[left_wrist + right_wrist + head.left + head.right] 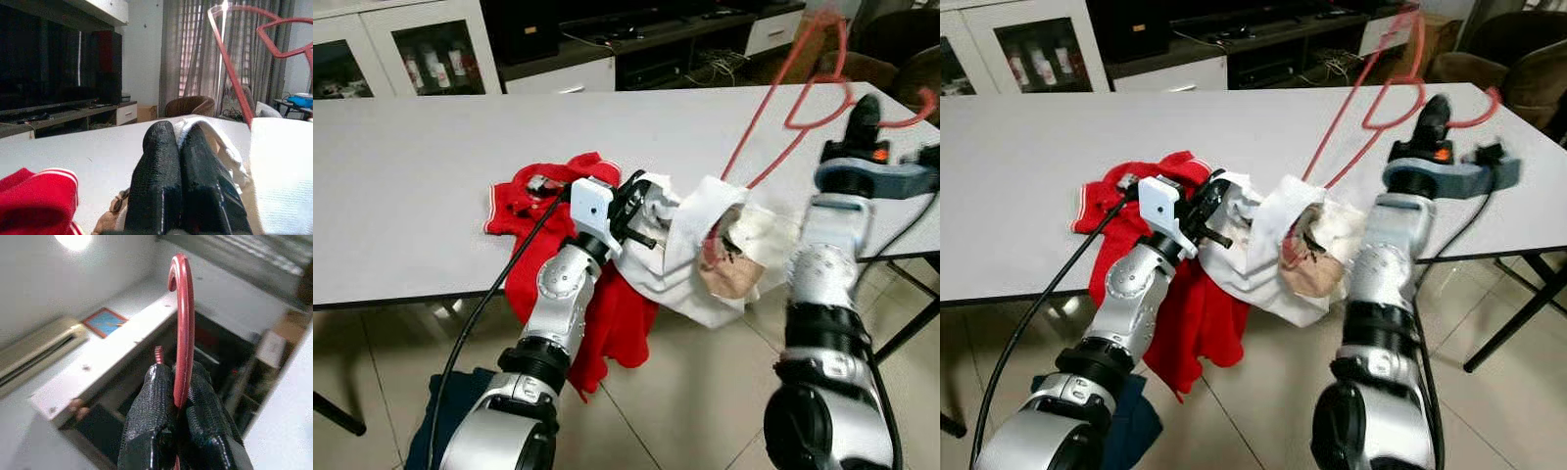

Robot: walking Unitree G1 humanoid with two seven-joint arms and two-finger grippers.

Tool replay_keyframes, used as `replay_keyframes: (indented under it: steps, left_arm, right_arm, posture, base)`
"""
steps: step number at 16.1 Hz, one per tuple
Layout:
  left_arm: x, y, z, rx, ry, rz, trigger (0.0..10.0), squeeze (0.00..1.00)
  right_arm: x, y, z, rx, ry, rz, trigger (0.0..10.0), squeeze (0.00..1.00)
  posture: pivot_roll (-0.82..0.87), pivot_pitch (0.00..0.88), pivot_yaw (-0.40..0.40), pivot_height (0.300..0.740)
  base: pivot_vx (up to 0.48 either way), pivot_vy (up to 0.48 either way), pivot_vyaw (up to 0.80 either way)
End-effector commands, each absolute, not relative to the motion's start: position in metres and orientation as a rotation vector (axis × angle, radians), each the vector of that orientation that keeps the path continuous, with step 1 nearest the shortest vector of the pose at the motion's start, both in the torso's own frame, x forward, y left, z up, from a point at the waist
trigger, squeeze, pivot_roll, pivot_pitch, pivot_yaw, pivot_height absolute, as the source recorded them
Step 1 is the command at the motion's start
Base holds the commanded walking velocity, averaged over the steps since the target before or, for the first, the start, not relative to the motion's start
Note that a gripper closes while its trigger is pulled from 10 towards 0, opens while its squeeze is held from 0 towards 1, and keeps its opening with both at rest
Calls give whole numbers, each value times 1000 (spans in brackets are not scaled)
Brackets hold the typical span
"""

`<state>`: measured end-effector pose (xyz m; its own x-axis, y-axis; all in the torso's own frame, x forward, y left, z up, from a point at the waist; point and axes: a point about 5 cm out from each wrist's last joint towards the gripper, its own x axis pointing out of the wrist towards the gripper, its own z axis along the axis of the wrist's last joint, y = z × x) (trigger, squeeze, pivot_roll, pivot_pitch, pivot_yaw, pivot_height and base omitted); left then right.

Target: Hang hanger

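left eye view: grey table (431,186), tv unit (636,44) behind, possibly tiled floor (695,411).

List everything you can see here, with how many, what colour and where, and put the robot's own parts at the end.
Hanger: one, red, held up over the table's right side, one end inside the white garment.
White garment: one, white with a tan printed patch, draped over the table's front edge.
Red garment: one, red with white-striped trim, on the table and hanging off its front edge.
Table: one, white, across the middle.
Dark cloth: one, dark blue, on the floor under the table.
Cabinet: one, white with glass doors, behind the table.
Left gripper: black fingers closed on the white garment.
Right gripper: black fingers clamped on the hanger.
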<state>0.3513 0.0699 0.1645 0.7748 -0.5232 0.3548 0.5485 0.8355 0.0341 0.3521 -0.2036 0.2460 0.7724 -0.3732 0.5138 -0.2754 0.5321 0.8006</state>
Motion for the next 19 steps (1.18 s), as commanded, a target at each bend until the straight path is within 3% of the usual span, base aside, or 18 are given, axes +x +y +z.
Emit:
replay_keyframes:
  steps: [1, 4, 7, 9, 14, 17, 19]
  left_arm:
    - [350, 69, 168, -96, -372, -598, 0, 0]
    - [344, 62, 173, -185, -391, -686, 0, 0]
    - [343, 58, 174, -172, -394, -699, 0, 0]
    - [342, 58, 176, -174, -401, -696, 0, 0]
    - [347, 73, 200, -187, -511, -604, 0, 0]
    - [349, 74, 204, -283, -509, -594, 0, 0]
    - [343, 70, 206, -331, -527, -673, 0, 0]
  right_arm:
    - [347, -203, 258, 1030, -778, 9, 0, 0]
    - [340, -197, 287, 920, -888, 146, 0, 0]
    - [327, -175, 323, 489, -1021, 227, 0, 0]
    - [320, -158, 329, 377, -1047, 294, 0, 0]
    - [316, -142, 303, 329, -979, 309, 0, 0]
    - [317, -152, 300, 328, -967, 228, 0, 0]
    - [322, -171, 300, 311, -962, 107, 0, 0]
  posture:
    - [27, 13, 23, 740]
    - [28, 15, 26, 740]
    - [30, 15, 27, 740]
    - [30, 14, 26, 740]
    - [35, 15, 23, 740]
    - [30, 14, 27, 740]
    - [27, 13, 26, 740]
  base:
    - [0, 0, 0]
    - [0, 0, 0]
    - [0, 0, 0]
    - [0, 0, 0]
    - [0, 0, 0]
    - [0, 0, 0]
    - [0, 0, 0]
